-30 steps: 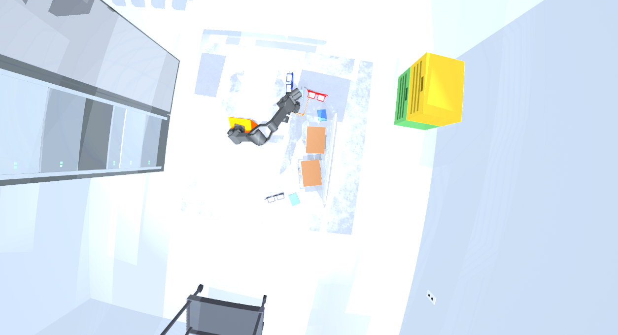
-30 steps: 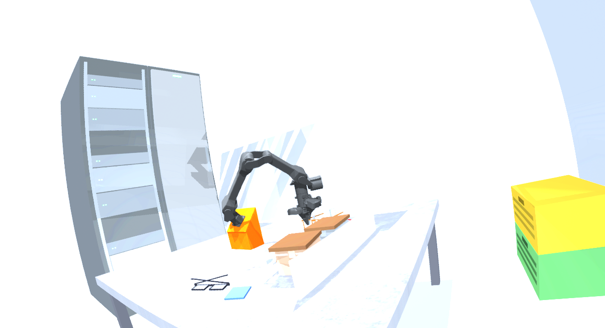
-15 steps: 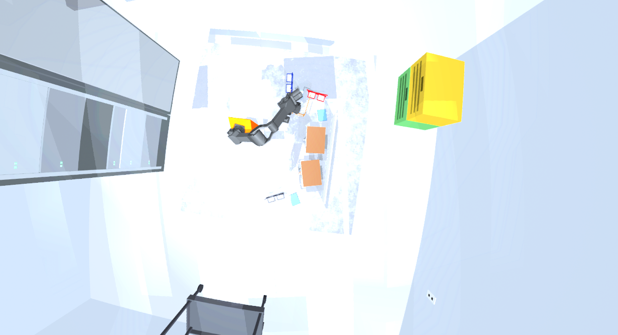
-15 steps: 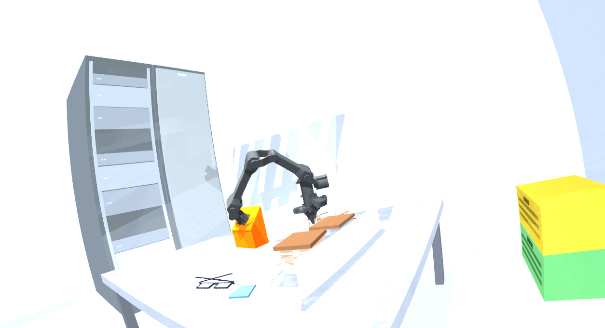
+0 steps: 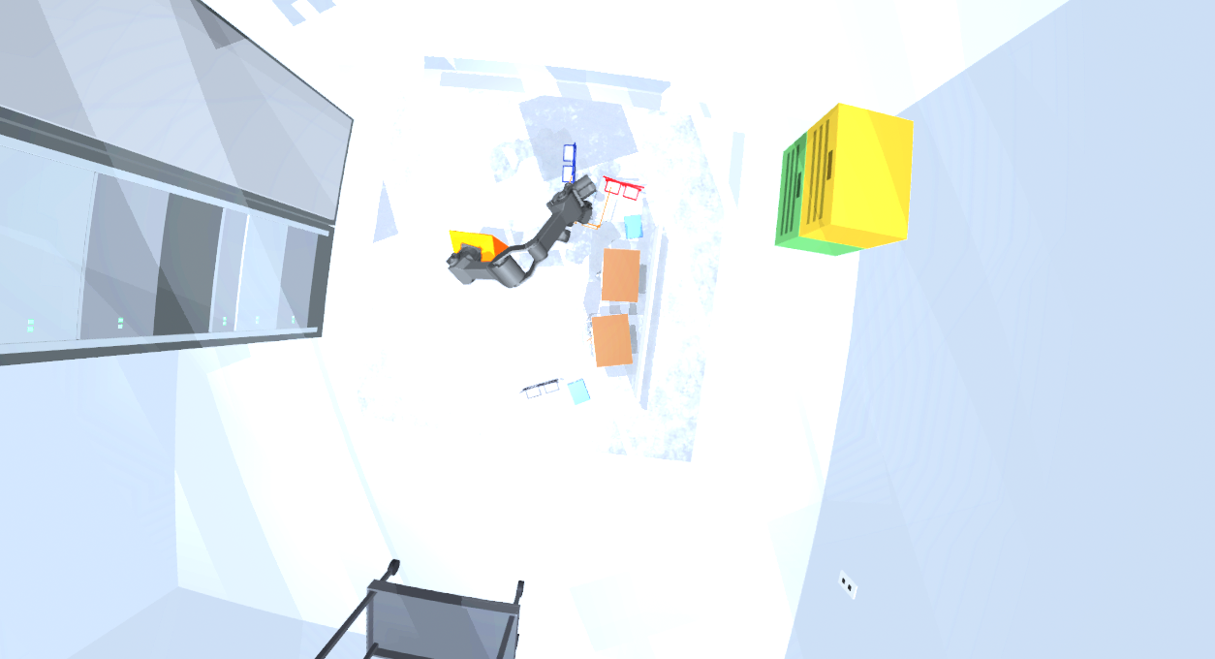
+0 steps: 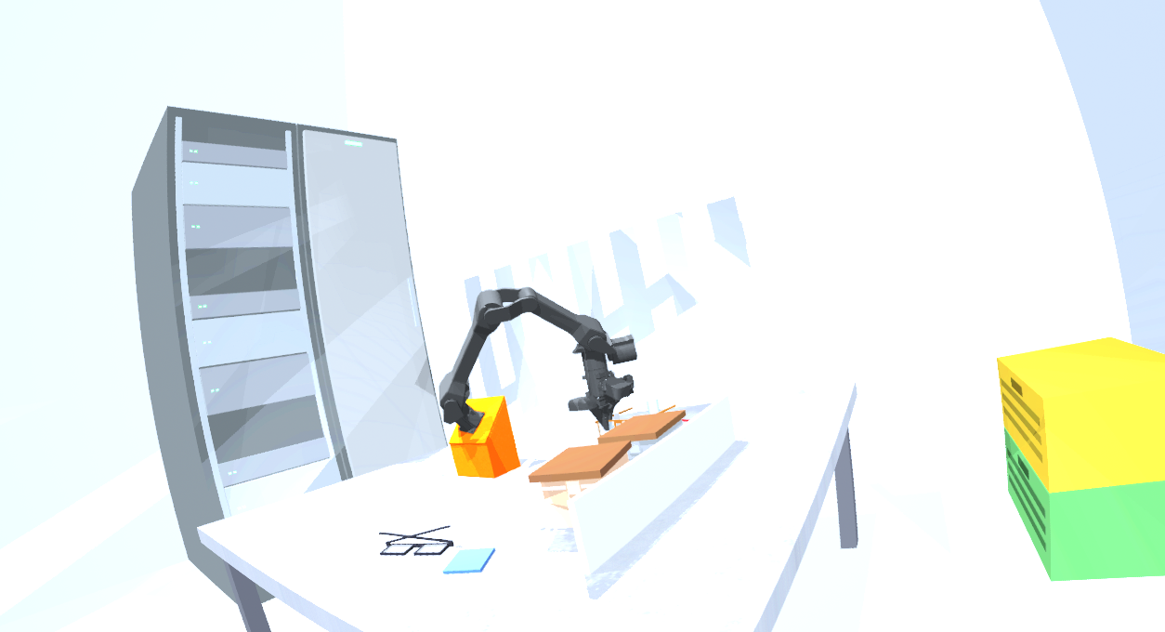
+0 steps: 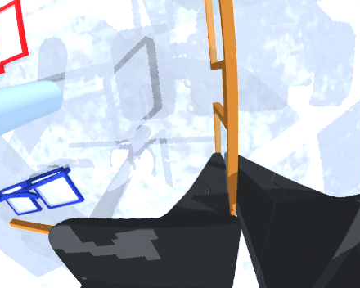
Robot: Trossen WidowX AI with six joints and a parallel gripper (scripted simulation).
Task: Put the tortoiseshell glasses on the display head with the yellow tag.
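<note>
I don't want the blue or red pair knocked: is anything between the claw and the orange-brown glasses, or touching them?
Nothing between: the claw is shut on the orange-brown glasses. I see neither the blue glasses nor the red glasses touching them.

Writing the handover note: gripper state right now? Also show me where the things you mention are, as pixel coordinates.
Gripper (image 5: 588, 221) (image 6: 606, 426) (image 7: 222, 159): closed, holding the orange-brown glasses (image 5: 596, 227) (image 7: 231, 90) at one end of the front frame.
</note>
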